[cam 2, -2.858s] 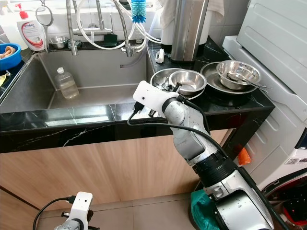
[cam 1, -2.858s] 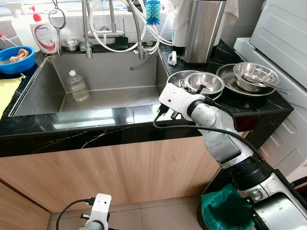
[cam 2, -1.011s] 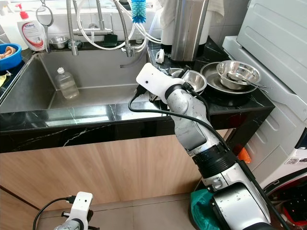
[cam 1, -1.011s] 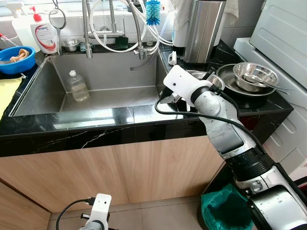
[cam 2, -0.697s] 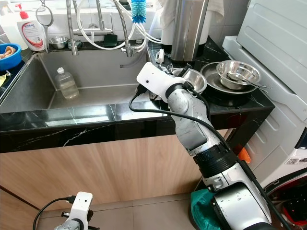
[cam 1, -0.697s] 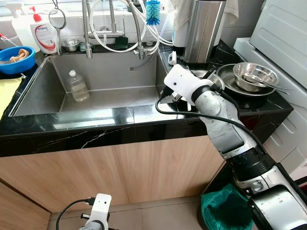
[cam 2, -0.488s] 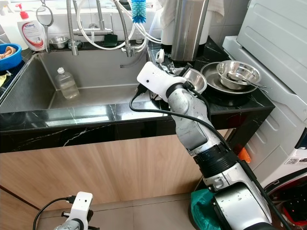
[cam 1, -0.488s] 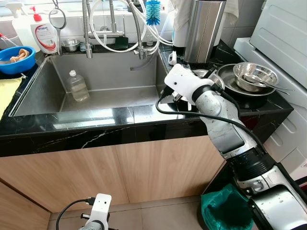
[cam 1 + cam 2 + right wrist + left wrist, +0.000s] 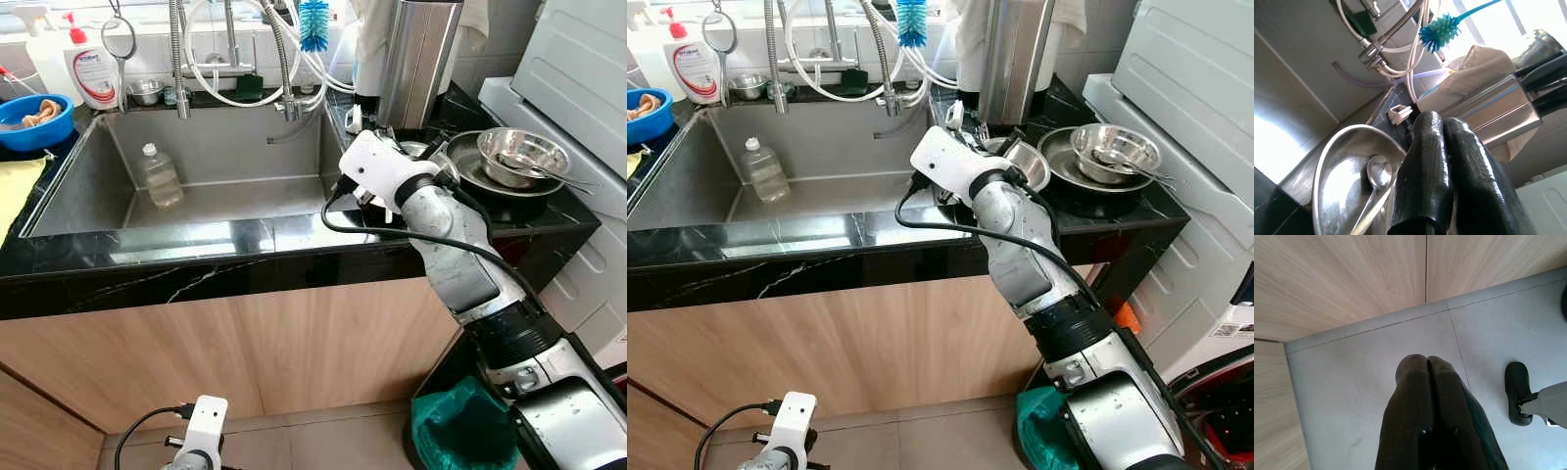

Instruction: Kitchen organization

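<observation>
Right gripper (image 9: 1442, 129), fingers pressed together and empty, above spoon (image 9: 1379, 174) in bowl (image 9: 1327, 171); spoon likely light, stiff, slippery; pinch its handle.

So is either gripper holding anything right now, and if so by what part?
Nothing is held. The right gripper hangs with fingers shut together above the steel bowl with a spoon in it; the left gripper hangs shut and empty over the floor.

shiny steel bowls (image 9: 521, 155), glossy blk counter (image 9: 196, 245)
</observation>
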